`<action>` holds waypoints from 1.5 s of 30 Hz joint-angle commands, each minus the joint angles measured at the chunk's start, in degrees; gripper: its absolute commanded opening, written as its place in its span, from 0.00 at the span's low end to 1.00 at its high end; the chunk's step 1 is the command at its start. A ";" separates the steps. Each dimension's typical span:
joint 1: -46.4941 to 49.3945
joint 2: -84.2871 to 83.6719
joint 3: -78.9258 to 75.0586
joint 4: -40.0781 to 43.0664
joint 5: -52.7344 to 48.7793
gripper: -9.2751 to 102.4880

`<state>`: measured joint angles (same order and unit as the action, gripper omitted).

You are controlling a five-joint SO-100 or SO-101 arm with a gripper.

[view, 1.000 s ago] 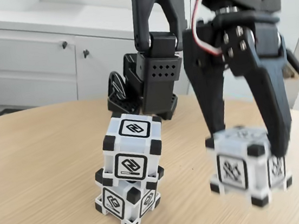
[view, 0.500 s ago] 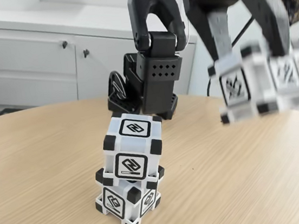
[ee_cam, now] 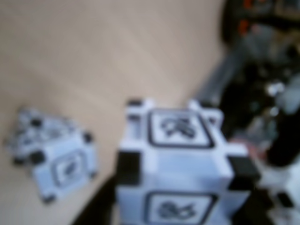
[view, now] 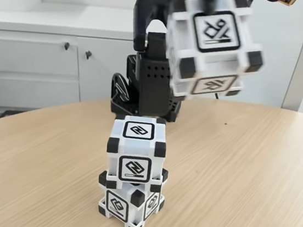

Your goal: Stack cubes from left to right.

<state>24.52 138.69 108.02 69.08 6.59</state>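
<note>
Pale wood-grain counter (view: 247, 173) filled the foreground of the fixed view, and nearest on it stood a stack of two cubes: the bottom cube (view: 130, 203) sat turned at an angle, and the upper cube (view: 137, 150) rested on it, leaning slightly to the right. That stack had not moved since a second earlier. The third cube (view: 213, 44), which a second before had been low at the counter on the right, had risen and swung leftward; it hung in the air above and to the right of the stack, well clear of the counter. The tool (ee_cam: 176, 220) was clamped on this cube, though its fingers were largely hidden behind it in the fixed view. In the blurred wrist view the held cube (ee_cam: 178, 164) sat close to the lens, with the stack (ee_cam: 58, 157) lower left on the wood. Behind stood the black arm base (view: 151, 88), then white cabinets (view: 35, 67) with dark knobs.
</note>
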 commanded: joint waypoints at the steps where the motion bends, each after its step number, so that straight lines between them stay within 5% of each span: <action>1: 0.79 1.32 -0.88 -0.18 1.14 0.18; 24: 5.98 3.60 -1.85 10.11 -0.79 0.18; 45: 12.48 6.86 -1.05 10.11 0.09 0.18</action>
<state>36.47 145.55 108.02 79.10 6.59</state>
